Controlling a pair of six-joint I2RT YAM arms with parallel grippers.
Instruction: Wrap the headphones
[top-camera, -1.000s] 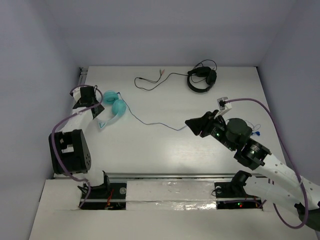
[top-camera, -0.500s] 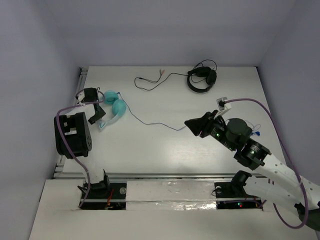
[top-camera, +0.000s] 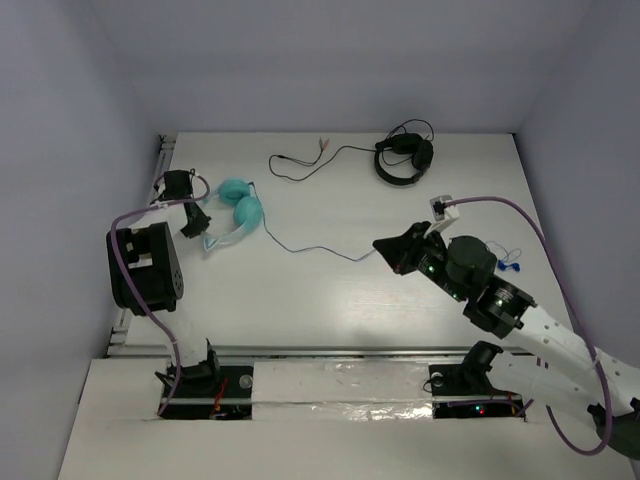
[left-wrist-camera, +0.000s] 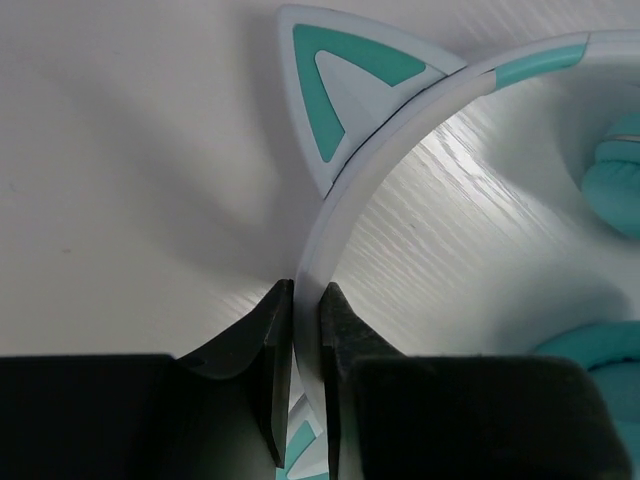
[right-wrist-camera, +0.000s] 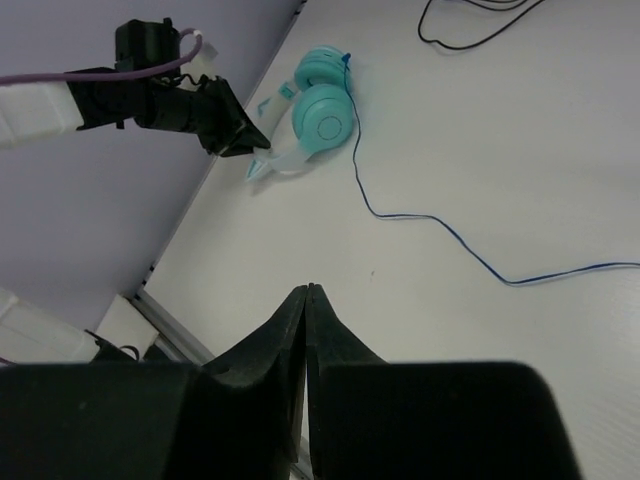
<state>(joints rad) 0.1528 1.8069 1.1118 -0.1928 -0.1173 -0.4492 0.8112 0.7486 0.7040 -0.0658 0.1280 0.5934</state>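
**A:** How does the left arm (top-camera: 145, 268) sit?

**B:** It's folded up on its own side. The elbow block hangs high and the forearm reaches away from the base. The wrist turns the left tool (left-wrist-camera: 306, 300) back toward the near edge.

**A:** And its jaws?

**B:** Pinched together on the pale headband of the headphones (top-camera: 249, 212).

**A:** The right arm (top-camera: 505, 305)?

**B:** It stretches from its base toward the middle and leans left. The right tool (right-wrist-camera: 306, 292) leads, with its fingers pressed tip to tip.

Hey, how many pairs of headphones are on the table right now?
2. The teal headphones lie near the table's left edge, headband pinched in the left gripper. The black headphones sit by the far edge, right of center. None seems hidden.
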